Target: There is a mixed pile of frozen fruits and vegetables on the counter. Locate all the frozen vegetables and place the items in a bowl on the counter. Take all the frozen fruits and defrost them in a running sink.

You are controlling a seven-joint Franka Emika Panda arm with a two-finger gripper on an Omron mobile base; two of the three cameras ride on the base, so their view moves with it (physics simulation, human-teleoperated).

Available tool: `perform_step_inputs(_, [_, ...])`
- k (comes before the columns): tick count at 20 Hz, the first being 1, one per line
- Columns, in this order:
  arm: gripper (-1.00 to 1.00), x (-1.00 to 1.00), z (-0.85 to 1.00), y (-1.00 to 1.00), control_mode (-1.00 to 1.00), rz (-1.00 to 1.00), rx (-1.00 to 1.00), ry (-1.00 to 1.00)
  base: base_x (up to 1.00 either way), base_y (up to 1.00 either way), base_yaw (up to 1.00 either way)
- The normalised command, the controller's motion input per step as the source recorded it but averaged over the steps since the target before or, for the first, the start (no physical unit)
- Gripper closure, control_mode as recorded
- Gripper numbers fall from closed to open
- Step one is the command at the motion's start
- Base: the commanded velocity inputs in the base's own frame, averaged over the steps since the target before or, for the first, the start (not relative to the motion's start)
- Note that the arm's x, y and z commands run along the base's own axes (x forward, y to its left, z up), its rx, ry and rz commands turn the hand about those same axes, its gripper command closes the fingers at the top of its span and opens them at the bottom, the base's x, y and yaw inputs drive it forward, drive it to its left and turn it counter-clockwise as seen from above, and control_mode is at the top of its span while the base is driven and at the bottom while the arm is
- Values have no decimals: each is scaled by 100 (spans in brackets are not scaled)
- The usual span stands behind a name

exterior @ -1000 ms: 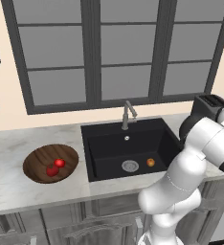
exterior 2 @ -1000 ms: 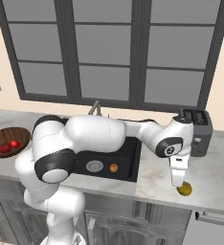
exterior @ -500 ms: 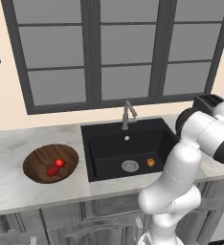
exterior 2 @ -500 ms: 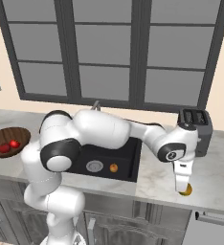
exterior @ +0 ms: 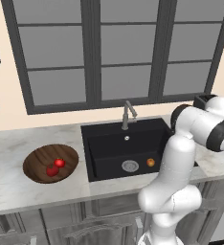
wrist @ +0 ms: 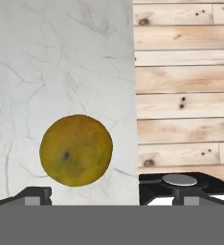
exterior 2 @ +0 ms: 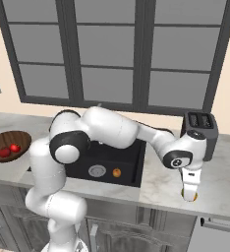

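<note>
The yellow-green fruit point(wrist: 76, 150) lies on the pale marble counter point(wrist: 61, 57) close to its front edge, right of the sink. My gripper point(exterior 2: 189, 189) hangs straight down over this fruit point(exterior 2: 191, 198), jaws open, one finger tip on each side in the hand view, gripper point(wrist: 109, 192) not closed on it. The orange fruit point(exterior 2: 116, 173) rests in the black sink point(exterior 2: 77, 170) beside the drain point(exterior 2: 97, 171). The wooden bowl point(exterior: 37, 160) on the left holds two red vegetables point(exterior: 60, 162) point(exterior: 52, 170).
A black toaster point(exterior 2: 199, 133) stands just behind my gripper by the wall. The faucet point(exterior: 128, 114) rises at the back of the sink. The counter edge point(wrist: 134, 119) runs close beside the fruit, with wood floor point(wrist: 185, 86) beyond.
My gripper has come down a little closer to the yellow-green fruit, and the elbow has swung. The jaws stay open. Fruit, bowl and sink contents have not moved.
</note>
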Motion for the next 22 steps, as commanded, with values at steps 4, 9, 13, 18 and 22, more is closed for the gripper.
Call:
perform_step_inputs(4, [-100, 15, -15, -10, -100, 3, 3, 0, 0, 0, 0])
perform_step_inputs(9, [-100, 19, -19, -13, -100, 2, 3, 0, 0, 0, 0])
perform_step_inputs(13, [-100, 19, -21, -13, -100, 2, 2, 0, 0, 0, 0])
perform_step_inputs(18, [-100, 6, -24, -17, -100, 0, 3, 0, 0, 0, 0])
perform_step_inputs(22, [100, 1, -42, -4, -100, 1, 0, 0, 0, 0, 0])
